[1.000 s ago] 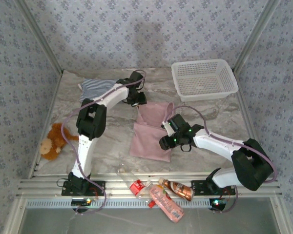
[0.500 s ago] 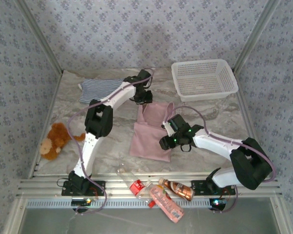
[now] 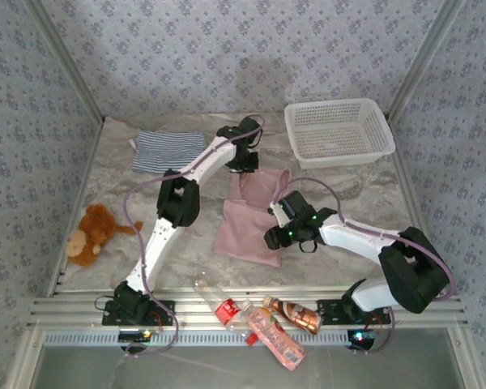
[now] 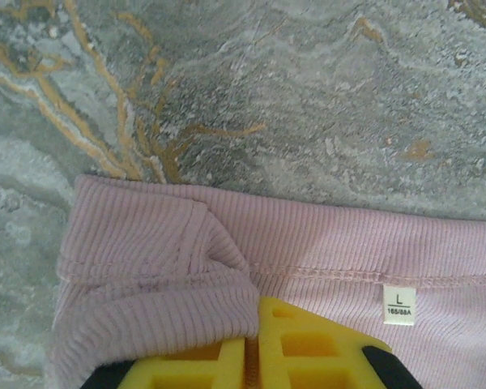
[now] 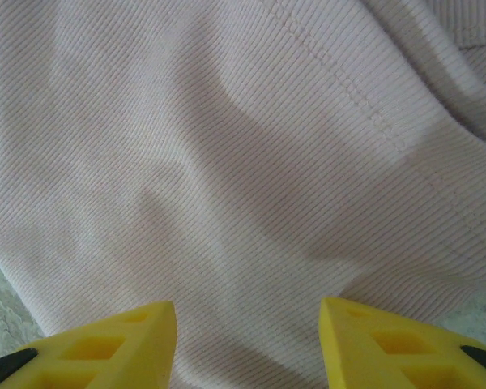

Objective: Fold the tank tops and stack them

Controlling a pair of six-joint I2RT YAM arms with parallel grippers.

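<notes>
Pink top [image 3: 245, 227] fold in hand: 12 o'clock edge pinched by left fingers [image 4: 227, 358]; right fingers [image 3: 274, 238] half open, grip needed next imo.

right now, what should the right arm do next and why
Probably close the right gripper on the pink top: its jaws stand open over the cloth, while the left gripper is shut on the edge near the size tag, so both sides would be held for folding.
</notes>
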